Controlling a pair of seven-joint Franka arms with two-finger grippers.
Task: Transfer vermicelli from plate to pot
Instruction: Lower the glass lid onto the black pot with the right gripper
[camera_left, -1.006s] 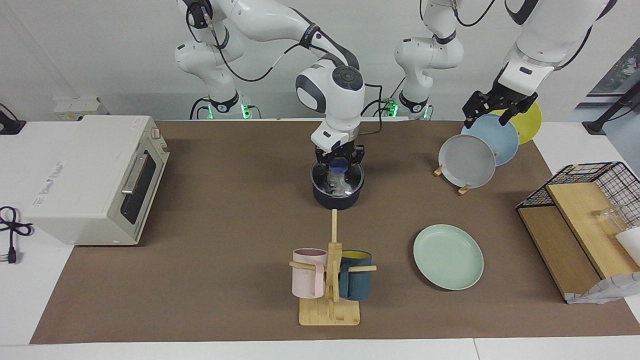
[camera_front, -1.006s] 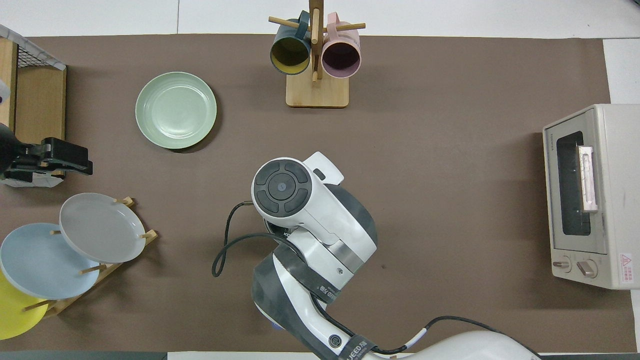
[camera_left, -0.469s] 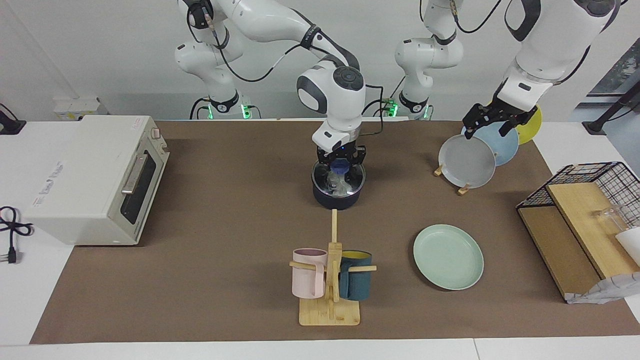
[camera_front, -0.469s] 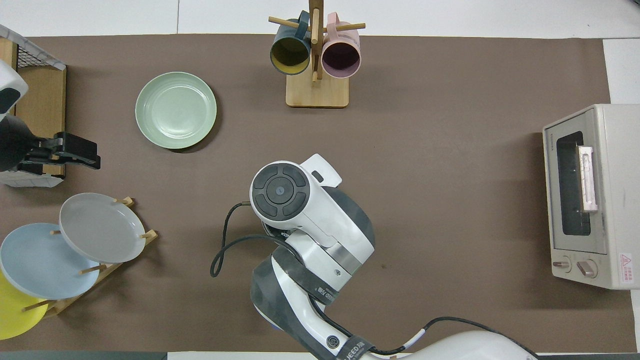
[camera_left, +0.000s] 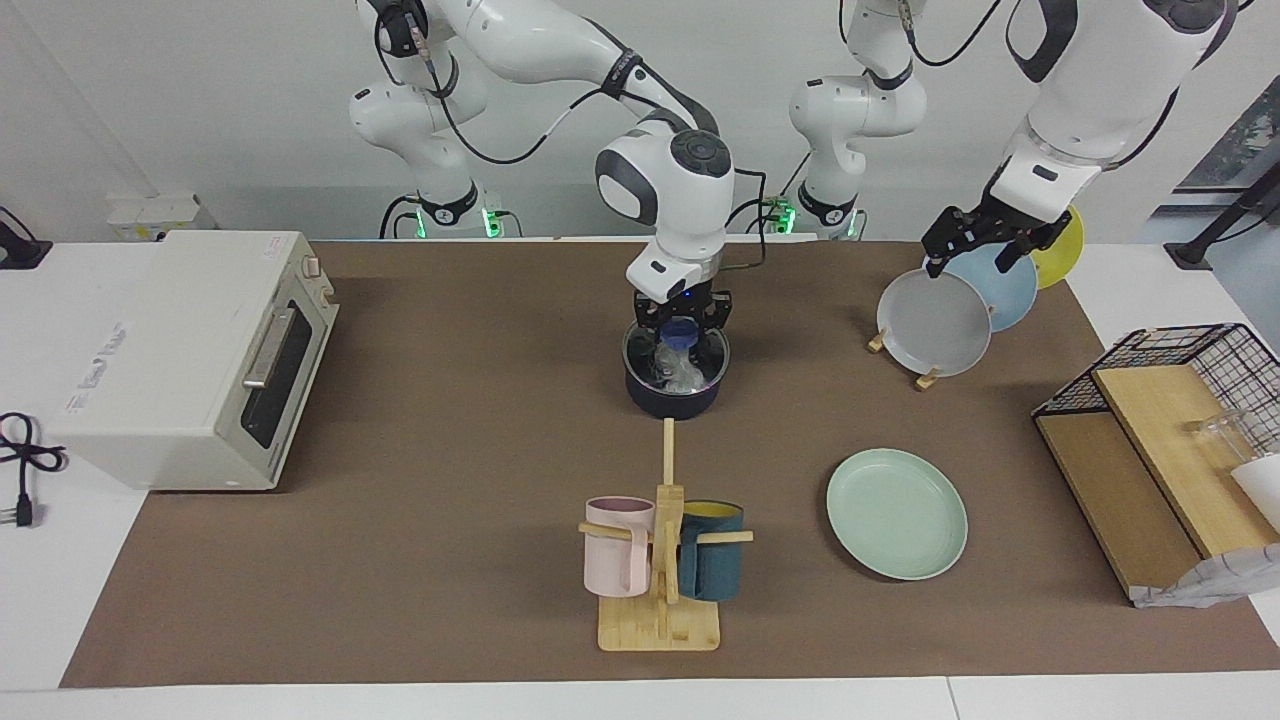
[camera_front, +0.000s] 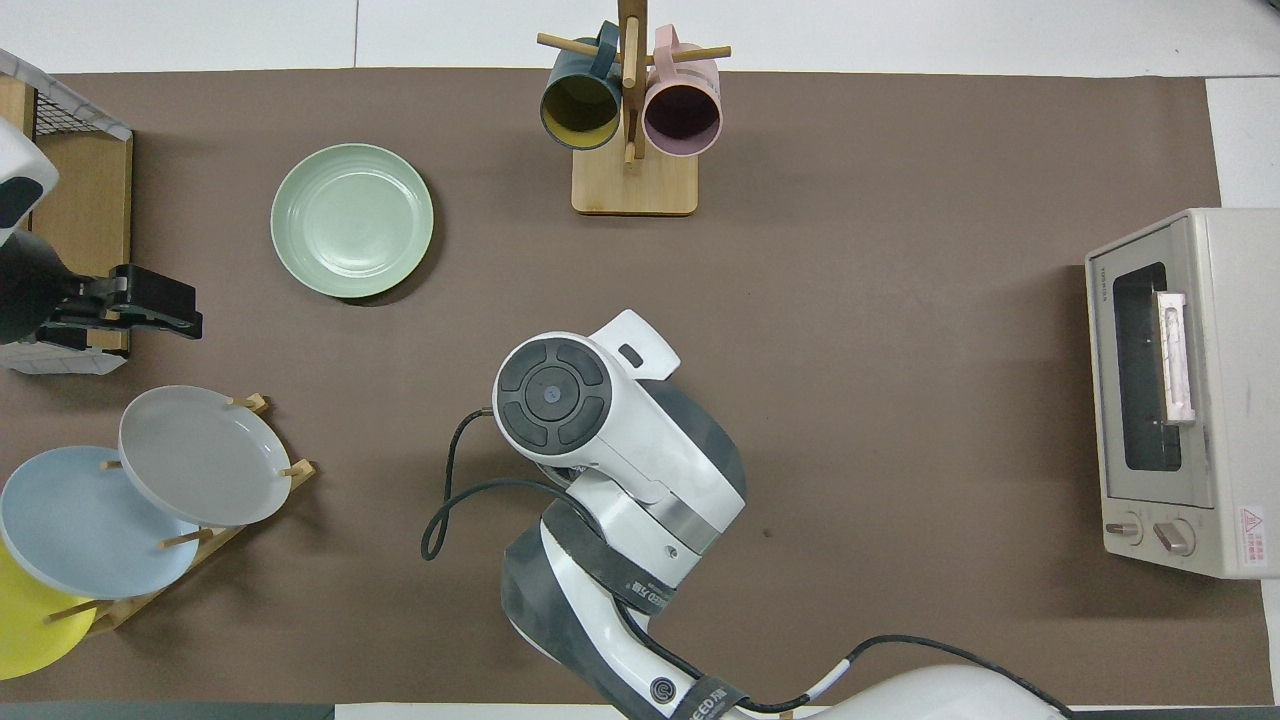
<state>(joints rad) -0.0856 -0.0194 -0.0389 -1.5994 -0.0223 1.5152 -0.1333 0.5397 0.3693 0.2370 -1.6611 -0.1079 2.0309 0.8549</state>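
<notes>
Noodles (camera_left: 681, 372): in the pot (camera_left: 676, 398), mid-tabletop; the green plate (camera_left: 897, 513) lies bare. Right gripper (camera_left: 681, 322): just over the pot's mouth, jaws spread. Left gripper (camera_left: 985, 237): over the plate rack (camera_left: 903, 357) (jaws' state unclear).

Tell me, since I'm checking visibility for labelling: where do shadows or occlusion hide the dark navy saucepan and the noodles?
Facing view: the dark navy saucepan shows, whitish glassy vermicelli inside under the right gripper, soft shadow beside it. Overhead view: the right arm covers both; the mint-green plate casts a thin shadow.
</notes>
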